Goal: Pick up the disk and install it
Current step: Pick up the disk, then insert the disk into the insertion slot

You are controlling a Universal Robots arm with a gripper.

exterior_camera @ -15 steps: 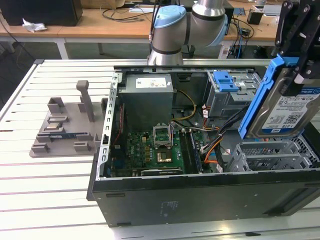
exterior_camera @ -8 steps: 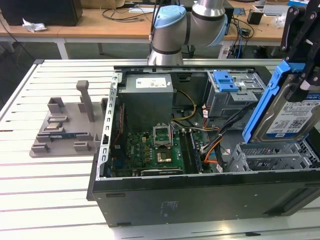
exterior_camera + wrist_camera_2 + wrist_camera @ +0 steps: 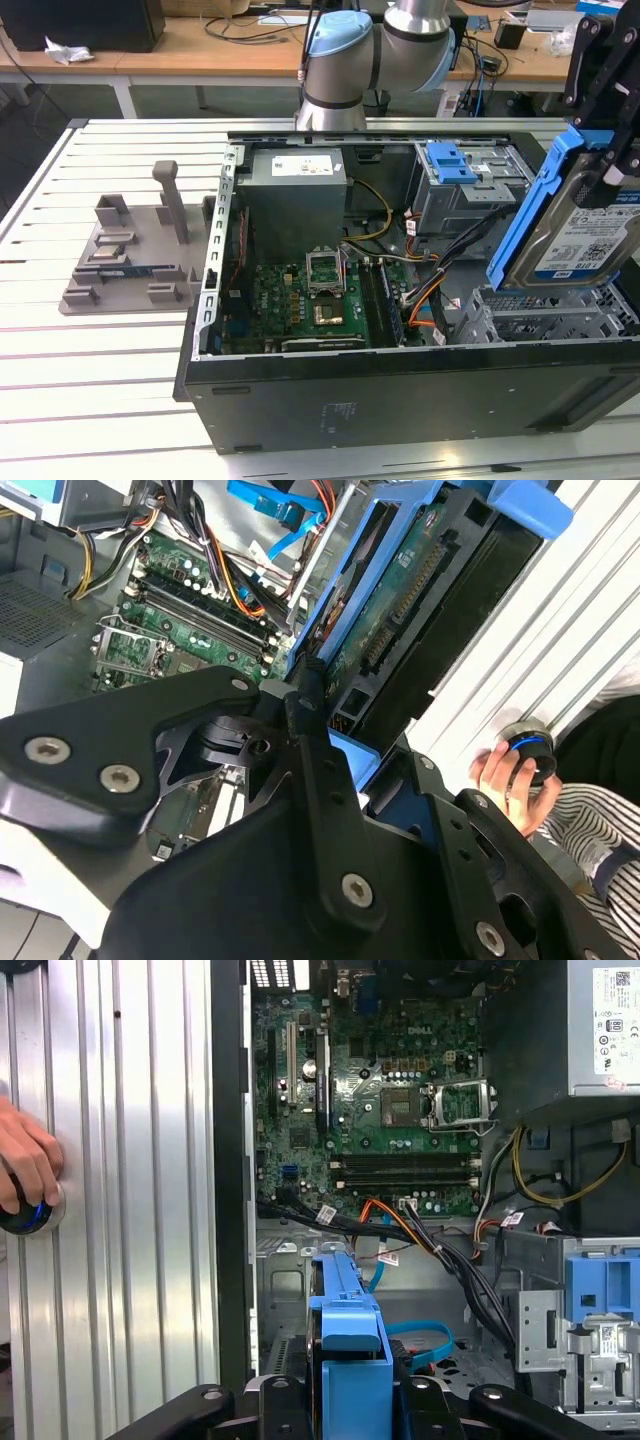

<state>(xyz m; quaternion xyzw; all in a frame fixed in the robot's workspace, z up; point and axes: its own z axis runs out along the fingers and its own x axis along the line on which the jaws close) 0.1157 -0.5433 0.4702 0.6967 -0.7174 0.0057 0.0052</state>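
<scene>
one claw [image 3: 350,1405] is clenched on the disk [image 3: 583,228], holding it tilted up in the air over the open case [image 3: 400,395], at the exterior view's right. a hand [image 3: 25,1160] rests on a knob [image 3: 22,1216].

Disk [image 3: 578,215]: silver metal drive, white-and-blue label, blue plastic carrier frame. Held aloft, tilted steeply, almost on edge, over open computer case [image 3: 400,400] at exterior view's right; lower edge apparently just clear of it.

My pincer [image 3: 348,1408] clamps the disk [image 3: 345,1320] edge-on over the open case [image 3: 230,1160]; a hand [image 3: 25,1165] covers a knob [image 3: 25,1217].
</scene>
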